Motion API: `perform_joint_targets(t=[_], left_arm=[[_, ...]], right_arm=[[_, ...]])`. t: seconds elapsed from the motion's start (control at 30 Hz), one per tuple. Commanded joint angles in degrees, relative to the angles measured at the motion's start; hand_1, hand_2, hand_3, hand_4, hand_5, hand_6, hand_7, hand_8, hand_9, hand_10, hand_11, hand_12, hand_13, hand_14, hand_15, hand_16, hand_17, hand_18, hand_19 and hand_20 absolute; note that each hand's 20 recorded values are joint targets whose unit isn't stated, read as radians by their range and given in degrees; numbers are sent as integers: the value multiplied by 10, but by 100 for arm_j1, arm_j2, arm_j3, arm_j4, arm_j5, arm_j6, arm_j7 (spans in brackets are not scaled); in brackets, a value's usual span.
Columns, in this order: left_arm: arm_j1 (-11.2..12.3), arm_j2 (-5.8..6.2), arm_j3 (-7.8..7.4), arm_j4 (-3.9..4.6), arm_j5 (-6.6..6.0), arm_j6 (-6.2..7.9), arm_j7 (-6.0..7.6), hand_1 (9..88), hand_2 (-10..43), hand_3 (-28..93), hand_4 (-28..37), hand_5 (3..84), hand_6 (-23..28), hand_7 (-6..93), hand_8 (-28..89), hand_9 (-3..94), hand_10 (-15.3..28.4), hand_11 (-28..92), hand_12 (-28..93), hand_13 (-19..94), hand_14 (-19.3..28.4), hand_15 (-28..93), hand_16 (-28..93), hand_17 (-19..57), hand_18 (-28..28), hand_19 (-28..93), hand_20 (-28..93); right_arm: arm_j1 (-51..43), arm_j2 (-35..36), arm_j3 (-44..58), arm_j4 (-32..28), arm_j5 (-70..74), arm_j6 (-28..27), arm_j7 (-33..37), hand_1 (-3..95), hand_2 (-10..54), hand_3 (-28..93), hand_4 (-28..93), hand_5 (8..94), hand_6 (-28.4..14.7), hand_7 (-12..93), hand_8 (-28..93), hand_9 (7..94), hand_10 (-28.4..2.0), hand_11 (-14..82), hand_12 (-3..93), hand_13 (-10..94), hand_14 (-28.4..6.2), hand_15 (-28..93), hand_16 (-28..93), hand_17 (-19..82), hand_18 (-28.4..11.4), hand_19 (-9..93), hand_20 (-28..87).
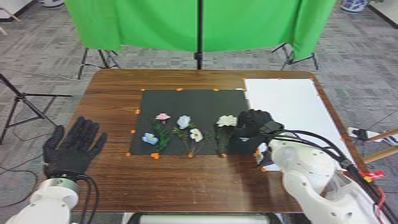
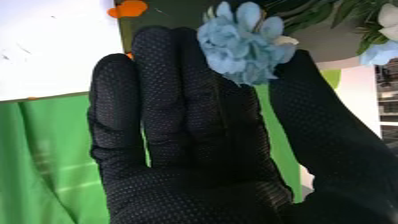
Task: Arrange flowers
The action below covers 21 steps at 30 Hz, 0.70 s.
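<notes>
At the right edge of the black mat [image 1: 209,97] is my right hand [image 1: 256,123]. In the right wrist view, that hand [image 2: 169,115] has a blue flower [image 2: 245,42] pinched between its thumb and fingertips; the bloom covers part of the fingertips. On the mat lie a pink flower [image 1: 163,116], a pale blue one [image 1: 184,121], a white one [image 1: 195,134], a blue one [image 1: 149,138] and a cream one [image 1: 226,120], with green stems towards the front. My left hand [image 1: 69,157] is held open above the table's left side, fingers pointing away.
A white sheet [image 1: 284,97] covers the back right of the brown table [image 1: 115,90]. Orange marks [image 1: 155,156] line the mat's border. Beyond the table hangs a green cloth [image 1: 151,25] on stands, and a tripod [image 1: 31,107] stands to the left.
</notes>
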Motion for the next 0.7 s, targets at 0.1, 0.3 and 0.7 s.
perform_joint_targets(t=[0.1,0.3,0.7], left_arm=[[117,-109,-38,-12,-52,6,-33,266,164,735,-283,471,85,178,-113,417,143,256,112,315,147,444,-67,-35,141,340,166],[92,-109,-17,-6,-34,9,-24,240,181,722,-283,472,86,177,-110,417,145,253,114,314,148,444,-66,-35,141,339,167],[-14,14,-20,125,426,-492,-47,245,174,727,-283,467,85,170,-109,414,147,241,112,313,147,422,-70,-35,141,334,164]], right_arm=[[-71,106,47,-136,123,213,130,301,33,654,-281,587,-57,307,-104,677,-183,279,235,624,-141,499,214,327,-216,802,320],[-68,148,8,-171,168,243,207,276,25,636,-282,576,-64,307,-103,672,-189,254,225,625,-145,474,205,331,-215,808,316],[-109,135,512,-254,631,1732,719,224,73,655,-270,548,-81,281,-99,622,-205,240,221,594,-160,477,199,333,-218,810,301]])
